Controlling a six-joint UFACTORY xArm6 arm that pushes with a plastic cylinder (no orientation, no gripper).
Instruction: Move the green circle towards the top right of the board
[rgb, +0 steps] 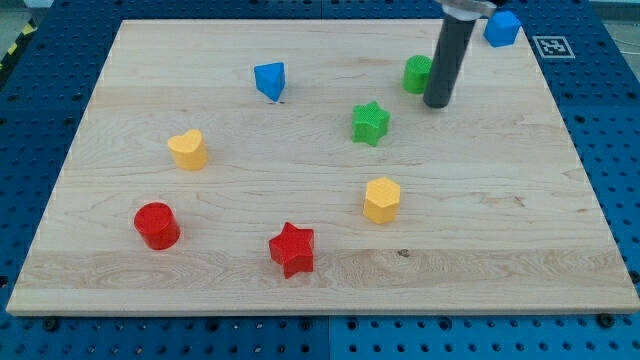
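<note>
Nearest on the pale wooden board (560, 250) sit a red star block (292, 248) and a yellow hexagon block (381, 199); further back, a green star block (370, 123). Far right, the green circle block (416, 74) touches the rod's left side. The rod's bare tip (436, 103) holds nothing. Better to circle round to the circle's near-left side, then push gently toward the far-right blue block (502, 28).

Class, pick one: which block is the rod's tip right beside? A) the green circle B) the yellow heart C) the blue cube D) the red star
A: my tip stands just to the view's right of the green circle, far from the other named blocks.
</note>
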